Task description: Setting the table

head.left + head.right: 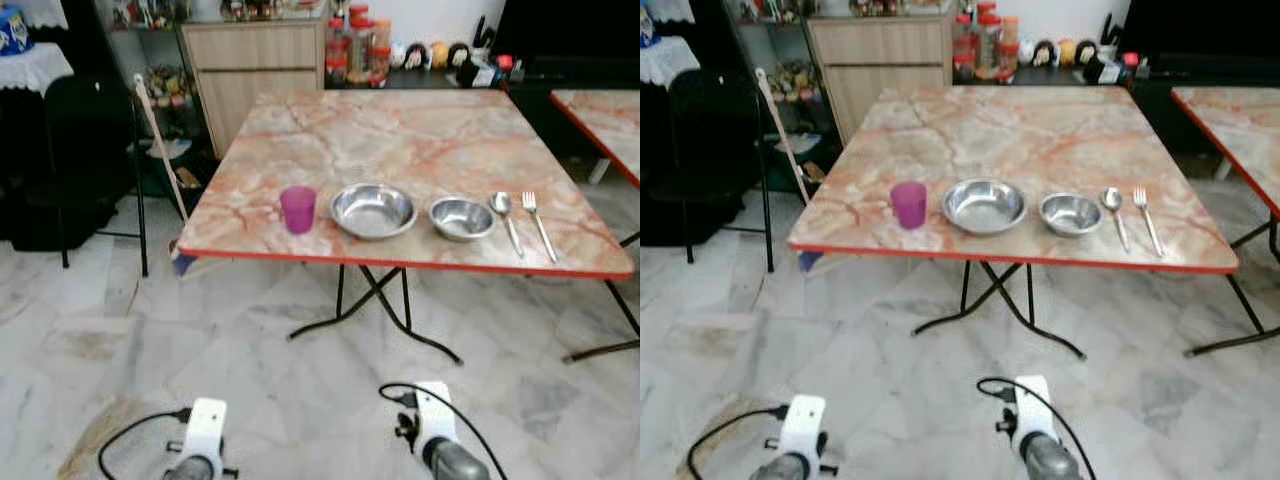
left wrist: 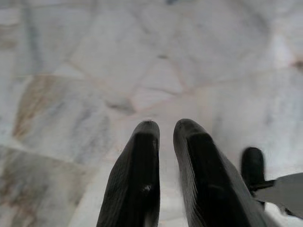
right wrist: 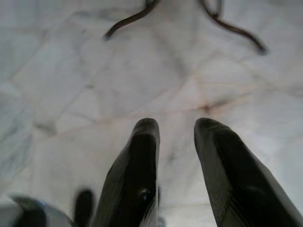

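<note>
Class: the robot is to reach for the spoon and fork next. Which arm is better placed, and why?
Right, probably. The spoon and fork lie at the table's right end; both arms hang low, nothing held.

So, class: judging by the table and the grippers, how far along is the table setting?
Looks done: purple cup, large steel bowl, small steel bowl, spoon and fork sit in a row along the table's near edge. In hand: nothing; left gripper and right gripper hang empty over the floor. Left: seemingly nothing.
</note>
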{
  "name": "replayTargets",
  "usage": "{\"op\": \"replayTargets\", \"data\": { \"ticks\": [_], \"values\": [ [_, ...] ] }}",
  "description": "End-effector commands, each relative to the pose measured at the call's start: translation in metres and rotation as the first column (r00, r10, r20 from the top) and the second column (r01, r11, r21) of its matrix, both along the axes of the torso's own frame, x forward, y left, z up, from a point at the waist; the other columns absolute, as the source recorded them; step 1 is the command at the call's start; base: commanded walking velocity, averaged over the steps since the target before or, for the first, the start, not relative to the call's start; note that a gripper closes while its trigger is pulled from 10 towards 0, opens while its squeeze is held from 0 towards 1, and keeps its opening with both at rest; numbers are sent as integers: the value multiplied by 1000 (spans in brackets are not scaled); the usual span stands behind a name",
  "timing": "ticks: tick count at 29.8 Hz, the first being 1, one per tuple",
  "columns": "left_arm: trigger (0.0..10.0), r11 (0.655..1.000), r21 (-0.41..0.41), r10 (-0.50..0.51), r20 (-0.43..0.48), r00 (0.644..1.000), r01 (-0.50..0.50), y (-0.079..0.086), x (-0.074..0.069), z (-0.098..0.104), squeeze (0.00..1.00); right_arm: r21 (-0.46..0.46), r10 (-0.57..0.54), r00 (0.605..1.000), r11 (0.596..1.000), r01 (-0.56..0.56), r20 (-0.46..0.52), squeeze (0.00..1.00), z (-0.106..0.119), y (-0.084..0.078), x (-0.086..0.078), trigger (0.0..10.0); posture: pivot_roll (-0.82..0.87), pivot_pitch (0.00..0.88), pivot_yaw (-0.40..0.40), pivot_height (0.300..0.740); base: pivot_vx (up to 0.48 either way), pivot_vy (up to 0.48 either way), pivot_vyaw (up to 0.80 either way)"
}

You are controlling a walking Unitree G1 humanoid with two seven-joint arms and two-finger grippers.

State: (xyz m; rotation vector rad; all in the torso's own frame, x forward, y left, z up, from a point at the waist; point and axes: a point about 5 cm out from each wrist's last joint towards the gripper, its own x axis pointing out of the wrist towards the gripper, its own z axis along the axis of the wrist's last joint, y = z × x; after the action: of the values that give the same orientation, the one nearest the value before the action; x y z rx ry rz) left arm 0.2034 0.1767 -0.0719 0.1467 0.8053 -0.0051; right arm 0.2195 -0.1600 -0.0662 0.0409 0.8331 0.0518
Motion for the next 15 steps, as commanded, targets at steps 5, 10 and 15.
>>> {"op": "replayTargets", "data": {
  "ticks": [5,10,15],
  "values": [
    [10000,1000,16,3,-4,1000,-3,3,0,0,0,-1,-2,1000,1000,2,2,0,-1,1,-1,10000,99,0,-10,740,0,-346,-319],
    [10000,1000,11,23,1,1000,-23,5,0,1,0,-3,4,1000,1000,-4,1,0,-1,0,-2,10000,100,0,-13,740,0,-115,0],
    [10000,999,0,54,31,998,-54,8,5,4,0,-4,6,1000,1000,-6,5,0,0,0,-1,10000,96,0,-17,740,0,0,0]
  ]
}}
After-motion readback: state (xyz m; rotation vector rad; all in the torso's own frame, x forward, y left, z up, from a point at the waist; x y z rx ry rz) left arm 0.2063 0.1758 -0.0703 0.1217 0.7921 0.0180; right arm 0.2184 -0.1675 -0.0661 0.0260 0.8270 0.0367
